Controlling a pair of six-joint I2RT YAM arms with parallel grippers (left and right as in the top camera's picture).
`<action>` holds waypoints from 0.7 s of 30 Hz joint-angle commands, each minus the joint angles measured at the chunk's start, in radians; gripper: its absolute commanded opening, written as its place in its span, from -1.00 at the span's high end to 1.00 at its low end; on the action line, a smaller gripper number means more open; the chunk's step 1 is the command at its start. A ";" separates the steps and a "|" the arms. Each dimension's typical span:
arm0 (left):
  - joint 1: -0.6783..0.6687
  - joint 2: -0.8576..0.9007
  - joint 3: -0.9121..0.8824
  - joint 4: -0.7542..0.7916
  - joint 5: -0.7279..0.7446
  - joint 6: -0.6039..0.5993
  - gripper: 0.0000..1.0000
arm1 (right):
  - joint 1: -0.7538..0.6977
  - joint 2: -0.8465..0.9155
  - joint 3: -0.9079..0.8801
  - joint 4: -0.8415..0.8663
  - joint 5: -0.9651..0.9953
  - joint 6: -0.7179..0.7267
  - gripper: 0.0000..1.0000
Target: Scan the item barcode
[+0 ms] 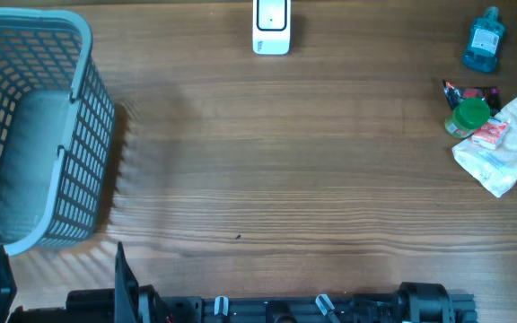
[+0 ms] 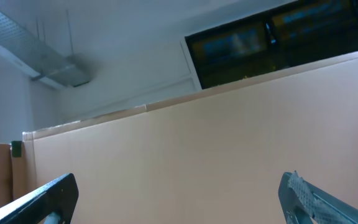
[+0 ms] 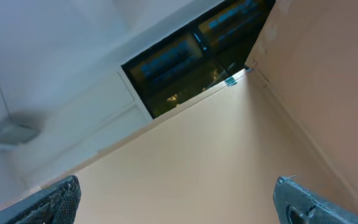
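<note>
L gripper jaws wide apart, holding nothing. R gripper same, empty. Both wrist cams face up at a beige panel & a dark window, w/ white wall above. Items sit far R on the table: blue bottle toward the far edge. Nearer, just a small gap from it, are a green-capped tub, a dark packet & a white pouch, all touching. White scanner at far edge, centre. Grey-blue basket far L. Wood-grain top runs btwn scanner & items.

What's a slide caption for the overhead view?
Wooden table: grey-blue basket left, white scanner far edge, blue bottle and packets right.
</note>
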 commanded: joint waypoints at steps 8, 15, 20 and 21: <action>-0.005 -0.001 0.002 0.034 -0.018 -0.002 -1.00 | -0.005 0.014 -0.362 0.344 -0.368 -0.254 -1.00; -0.005 -0.001 0.002 -0.093 -0.017 -0.003 -1.00 | -0.005 0.014 -0.669 0.549 -0.382 -0.254 -1.00; -0.005 -0.001 0.002 -0.199 -0.017 -0.003 -1.00 | -0.005 0.014 -0.842 0.653 -0.364 -0.250 -1.00; -0.005 -0.001 0.002 -0.214 -0.017 -0.003 -1.00 | -0.005 0.014 -0.875 0.693 -0.365 -0.237 -1.00</action>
